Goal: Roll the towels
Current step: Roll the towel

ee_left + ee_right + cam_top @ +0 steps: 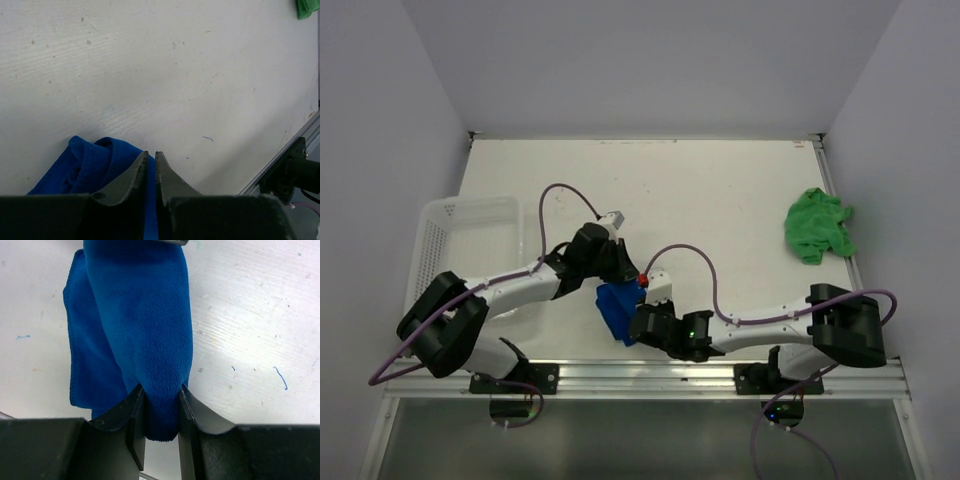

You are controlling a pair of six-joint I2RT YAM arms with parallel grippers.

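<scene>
1. My right gripper [160, 390] clamps a thick fold of the blue towel [140, 315], with the jaws narrow and cloth bulging between them.
2. My left gripper [151, 156] is almost closed. A thin blue strip shows in the slit, so it pinches the blue towel too.
3. The blue towel lies bunched by the near edge of the table [700, 190], about midway. From above, my wrists cover most of it.
4. The green towel [817, 225] lies crumpled at the right edge, and the left wrist view cuts it off.
5. The basket [440, 235] is at the left edge, partly behind my left arm.

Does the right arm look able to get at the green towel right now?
Probably not yet: the right gripper is shut on the blue towel. The table toward the green towel looks bare.
</scene>
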